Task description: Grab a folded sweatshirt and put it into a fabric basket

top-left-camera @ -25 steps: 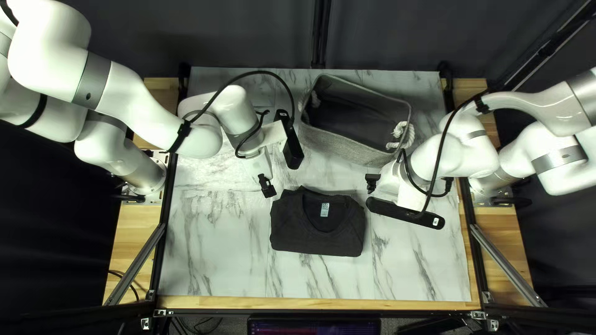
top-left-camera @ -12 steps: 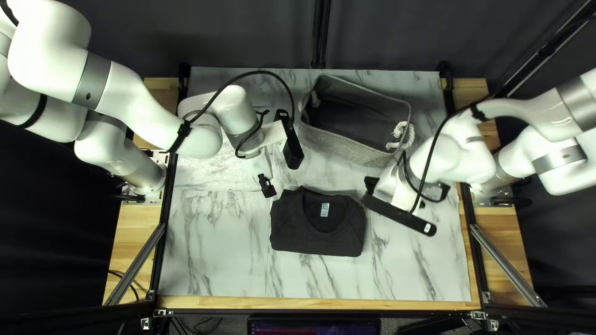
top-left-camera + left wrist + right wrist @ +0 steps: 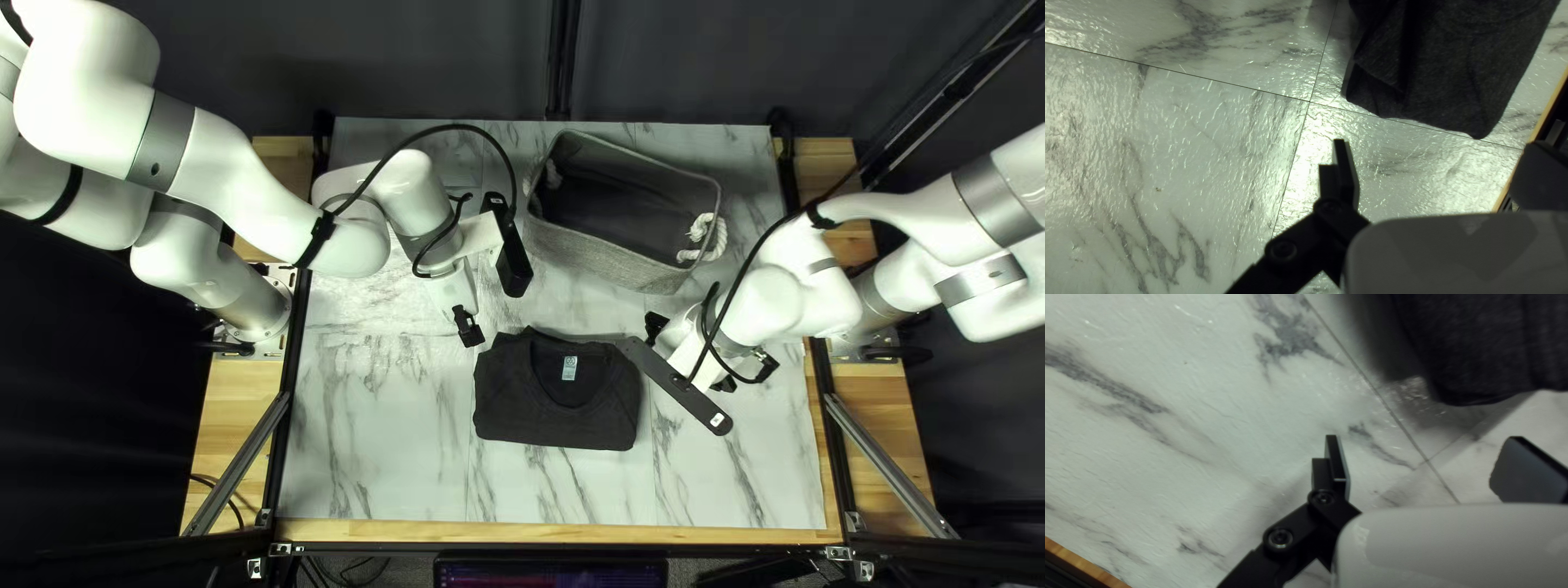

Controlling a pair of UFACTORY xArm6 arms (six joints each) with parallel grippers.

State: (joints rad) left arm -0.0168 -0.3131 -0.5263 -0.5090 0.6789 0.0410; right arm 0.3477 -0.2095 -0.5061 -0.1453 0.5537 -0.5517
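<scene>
Lying folded on the grey-veined white table [image 3: 370,457], the black fabric sweatshirt [image 3: 555,414] is being flanked by two black-fingered grippers: the left gripper [image 3: 468,327] is being held near one corner, the right gripper [image 3: 690,355] near the opposite side, both with fingers spread apart. Beyond, a grey fabric basket [image 3: 610,253] is being supported by the table.

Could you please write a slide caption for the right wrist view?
Open right gripper above the marble-patterned tabletop, short of the dark folded sweatshirt.
</scene>
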